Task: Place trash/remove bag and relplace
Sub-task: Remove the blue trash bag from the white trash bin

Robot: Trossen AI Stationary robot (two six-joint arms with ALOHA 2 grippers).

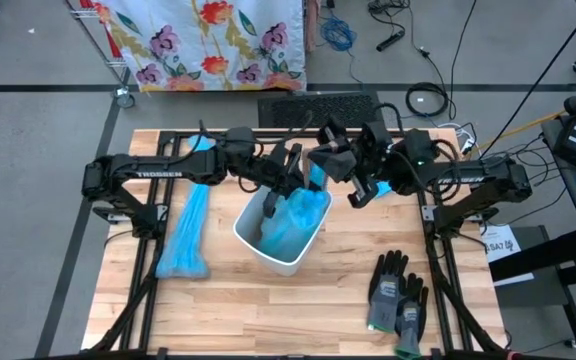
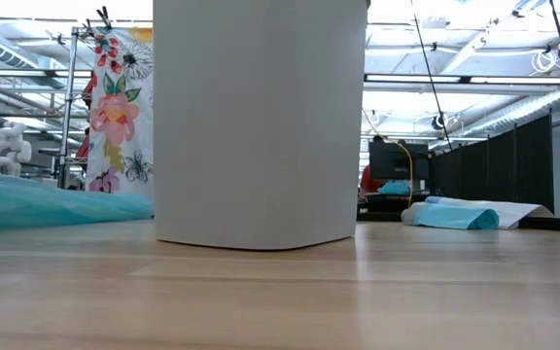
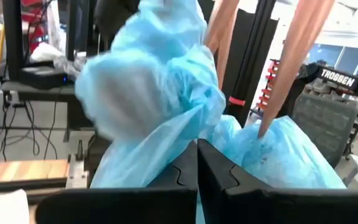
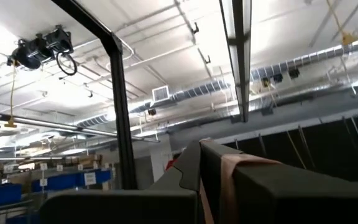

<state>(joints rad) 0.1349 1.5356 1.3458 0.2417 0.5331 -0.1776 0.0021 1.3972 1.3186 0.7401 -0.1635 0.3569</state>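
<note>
- white bin (image 1: 258,240), light blue bag (image 1: 298,215) in it
- blue bags (image 1: 186,235) on light wood table (image 1: 268,310)
- grey-black gloves (image 1: 398,292)
- floral cloth (image 1: 208,40): red, purple, yellow on white

I am seeing the bin (image 1: 268,240) sitting near the middle of the counter (image 1: 268,320), with a bag (image 1: 296,215) hanging in it. A folded bag (image 1: 188,235) is lying to its left. A pair of gloves (image 1: 398,292) is lying toward the front right. Both grippers are meeting over the bin's far rim, the left gripper (image 1: 286,175) beside the right gripper (image 1: 330,165).
</note>
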